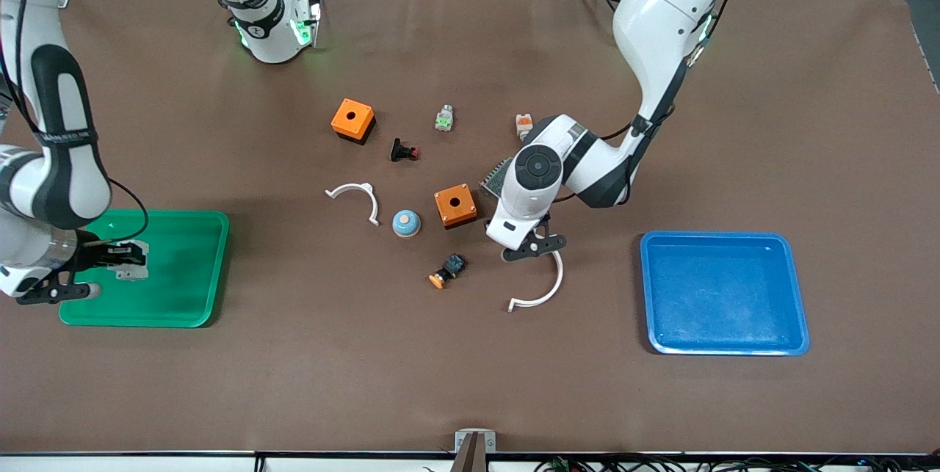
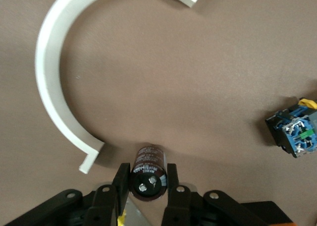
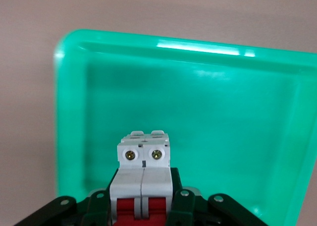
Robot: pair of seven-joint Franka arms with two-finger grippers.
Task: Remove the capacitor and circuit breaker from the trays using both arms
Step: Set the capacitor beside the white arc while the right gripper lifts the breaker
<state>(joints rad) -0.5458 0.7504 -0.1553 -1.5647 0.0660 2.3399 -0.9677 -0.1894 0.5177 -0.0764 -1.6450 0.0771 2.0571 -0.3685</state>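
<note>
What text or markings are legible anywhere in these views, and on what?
Capacitor, between the left gripper fingers: pale print on its sleeve, too small to read.
Breaker, in the right gripper over the green tray: no print showing.
Right arm's base: a small dark mark, unreadable.
Right arm's dark forearm band: small white lettering, unreadable.

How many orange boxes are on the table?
2. One orange box lies toward the robots' bases, beside the black push-button. The other orange box sits mid-table, next to the left arm. None seems hidden.
</note>
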